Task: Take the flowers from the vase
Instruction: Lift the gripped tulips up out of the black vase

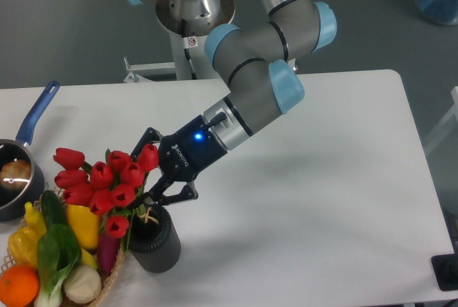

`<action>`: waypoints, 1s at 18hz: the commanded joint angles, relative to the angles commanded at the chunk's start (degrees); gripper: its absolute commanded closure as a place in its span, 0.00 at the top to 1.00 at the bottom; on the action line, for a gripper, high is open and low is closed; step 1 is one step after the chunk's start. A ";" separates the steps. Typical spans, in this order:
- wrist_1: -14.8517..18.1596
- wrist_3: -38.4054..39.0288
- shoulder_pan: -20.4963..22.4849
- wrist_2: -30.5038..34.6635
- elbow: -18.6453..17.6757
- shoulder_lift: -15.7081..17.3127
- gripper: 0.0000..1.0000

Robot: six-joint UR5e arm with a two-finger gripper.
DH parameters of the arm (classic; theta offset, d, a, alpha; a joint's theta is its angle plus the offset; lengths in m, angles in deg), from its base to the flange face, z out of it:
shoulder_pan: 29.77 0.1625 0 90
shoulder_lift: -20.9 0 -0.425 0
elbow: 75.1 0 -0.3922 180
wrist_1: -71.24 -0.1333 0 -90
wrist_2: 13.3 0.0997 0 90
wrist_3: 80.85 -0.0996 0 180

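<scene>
My tool (145, 189) is clamped on the flowers (100, 187), fingers (172, 194) pinching the stems just above the mouth of the vase (155, 238). The red heads fan out toward 9 o'clock from my tool. The vase stands upright on the white counter (308, 185) at its near edge, touching the wicker basket (107, 285) at its 9 o'clock. A saucepan (18, 171) sits at 10 o'clock.
</scene>
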 joint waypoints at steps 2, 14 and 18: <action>0.00 0.00 0.00 -0.09 0.00 0.00 0.44; 0.00 3.16 1.40 -1.75 1.85 1.32 0.44; 0.00 5.01 2.72 -4.39 1.93 2.20 0.44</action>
